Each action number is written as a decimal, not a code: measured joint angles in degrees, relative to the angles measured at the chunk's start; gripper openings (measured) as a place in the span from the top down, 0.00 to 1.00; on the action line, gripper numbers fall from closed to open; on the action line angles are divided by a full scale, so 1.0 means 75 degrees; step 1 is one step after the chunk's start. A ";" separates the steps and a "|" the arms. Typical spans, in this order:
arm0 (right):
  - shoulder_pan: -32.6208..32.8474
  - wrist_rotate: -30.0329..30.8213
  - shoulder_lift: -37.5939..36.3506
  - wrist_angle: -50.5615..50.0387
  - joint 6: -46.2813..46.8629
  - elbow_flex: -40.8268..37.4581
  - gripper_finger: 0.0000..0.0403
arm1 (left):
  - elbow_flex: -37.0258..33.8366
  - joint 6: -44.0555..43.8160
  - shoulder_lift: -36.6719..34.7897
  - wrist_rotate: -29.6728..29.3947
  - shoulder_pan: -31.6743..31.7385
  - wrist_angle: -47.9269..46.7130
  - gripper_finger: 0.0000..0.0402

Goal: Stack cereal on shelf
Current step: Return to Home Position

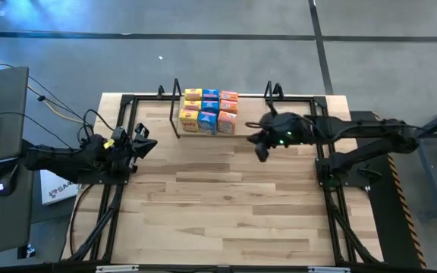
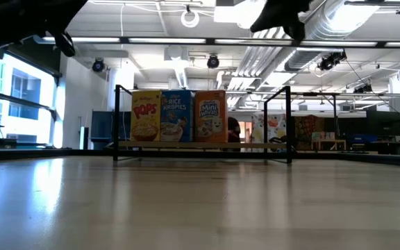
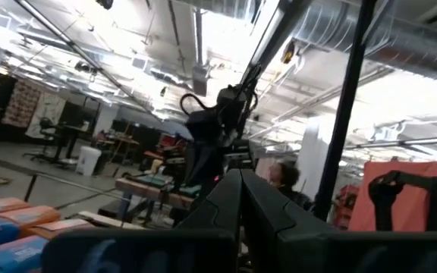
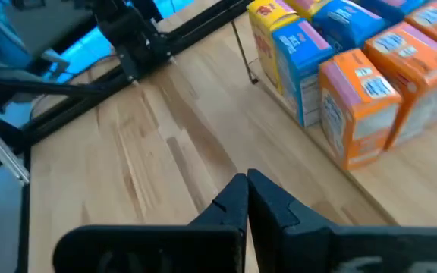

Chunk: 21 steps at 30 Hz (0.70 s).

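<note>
Cereal boxes [image 1: 209,111] stand on the shelf [image 1: 177,121], just beside the right jaws, which are pressed together and empty. Withdrawal should rise clear of the boxes first. Left jaws, likewise pressed together, wait well apart.

Yellow, blue and orange cereal boxes [image 1: 209,111] (printed fronts), black shelf frame [image 2: 117,125], pale wood-grain table [image 1: 226,205].

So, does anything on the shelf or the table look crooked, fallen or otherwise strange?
Nothing stands out. The cereal boxes stand upright on the shelf in straight yellow, blue and orange rows. The left claw and the right claw are both shut, empty and clear of them.
</note>
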 joint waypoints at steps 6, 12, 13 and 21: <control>0.0035 -0.0369 -0.1709 0.1633 0.0122 -0.1879 1.00 | 0.0000 -0.0030 0.0008 -0.0021 0.0000 -0.0104 1.00; -0.0156 -0.0782 -0.3712 0.3793 -0.0272 -0.4221 1.00 | 0.0000 -0.0033 0.0012 -0.0017 0.0000 -0.0132 1.00; -0.0156 -0.0783 -0.4060 0.4043 -0.0275 -0.4645 1.00 | 0.0000 -0.0033 0.0010 -0.0008 0.0000 -0.0126 1.00; -0.0146 -0.1170 -0.6558 0.5753 0.0318 -0.7257 1.00 | 0.0000 -0.0036 0.0012 -0.0135 0.0007 -0.0325 1.00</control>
